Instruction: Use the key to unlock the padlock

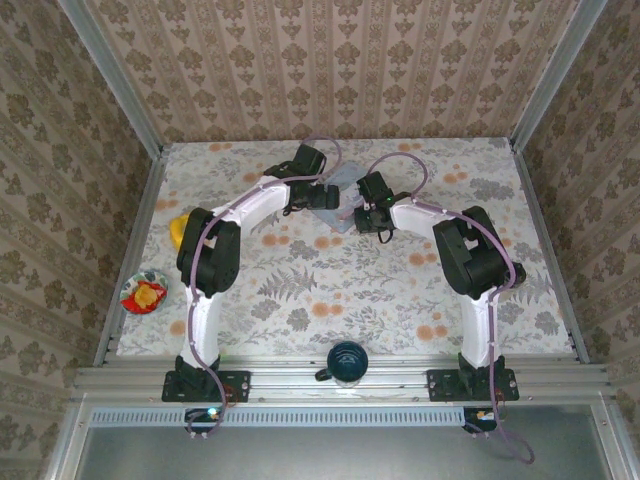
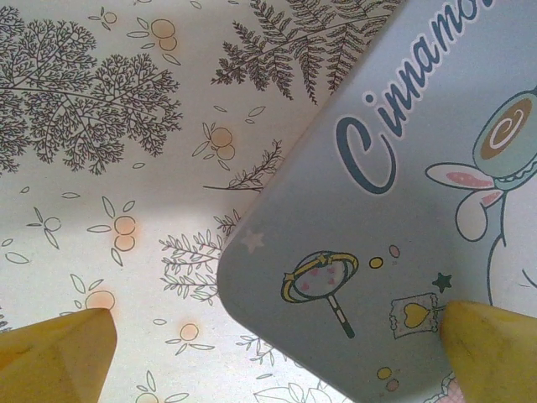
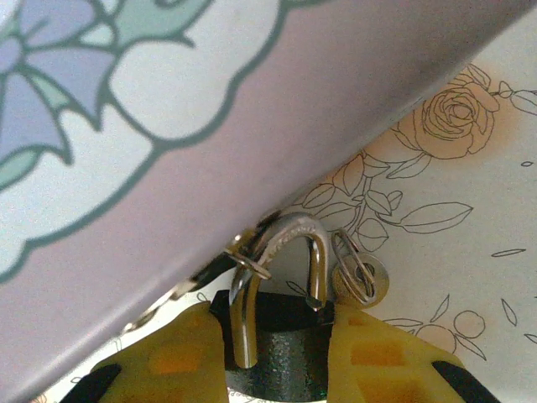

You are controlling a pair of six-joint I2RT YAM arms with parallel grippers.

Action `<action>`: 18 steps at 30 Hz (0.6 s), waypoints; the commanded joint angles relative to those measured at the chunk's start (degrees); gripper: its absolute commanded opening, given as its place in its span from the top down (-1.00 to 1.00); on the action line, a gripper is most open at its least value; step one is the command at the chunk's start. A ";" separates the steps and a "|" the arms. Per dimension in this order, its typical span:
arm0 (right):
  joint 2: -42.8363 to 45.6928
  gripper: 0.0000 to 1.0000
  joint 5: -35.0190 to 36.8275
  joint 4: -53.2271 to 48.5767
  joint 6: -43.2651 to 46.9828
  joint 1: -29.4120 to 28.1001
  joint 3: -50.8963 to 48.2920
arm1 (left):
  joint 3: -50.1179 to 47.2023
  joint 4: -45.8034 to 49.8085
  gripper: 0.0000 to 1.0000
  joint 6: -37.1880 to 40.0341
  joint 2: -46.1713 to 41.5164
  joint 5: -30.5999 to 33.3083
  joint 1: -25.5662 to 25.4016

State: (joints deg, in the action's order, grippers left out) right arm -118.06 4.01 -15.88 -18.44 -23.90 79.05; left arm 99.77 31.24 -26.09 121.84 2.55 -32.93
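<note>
cloth [image 1: 300, 290]: cream, grey ferns and trees, orange fruit
walls [image 1: 330, 60]: beige damask stripes
tin [image 2: 403, 210]: pale blue, navy script, cartoon rabbit, yellow-ringed planet wand
padlock [image 3: 282, 357]: blackish body, silvery shackle
fingers [image 2: 59, 353]: yellow
arms [image 1: 205, 320]: white, black joints
mug [image 1: 347, 362], 6 o'clock: dark teal
bowl [image 1: 144, 292], 9 o'clock: red, white, yellow

Pale blue cartoon tin [image 2: 377, 235], 12 o'clock; teal mug [image 1: 347, 362], 6; yellow item [image 1: 176, 232], 9; red-rimmed dish [image 1: 145, 292], 8; floral tablecloth [image 1: 300, 300].
</note>
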 commanded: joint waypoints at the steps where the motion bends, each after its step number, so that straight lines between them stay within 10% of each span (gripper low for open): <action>1: 0.27 0.59 -2.22 0.10 -3.47 0.40 -2.09 | -1.57 2.24 -1.00 0.13 0.20 1.23 -0.30; 18: 6.72 0.69 -14.61 8.88 -8.34 3.79 -7.47 | -4.58 2.95 -1.00 0.18 0.06 3.33 -0.51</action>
State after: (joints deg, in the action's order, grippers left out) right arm -114.69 -6.57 -9.10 -26.81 -20.75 73.14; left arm 97.80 28.93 -26.13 121.23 3.62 -33.34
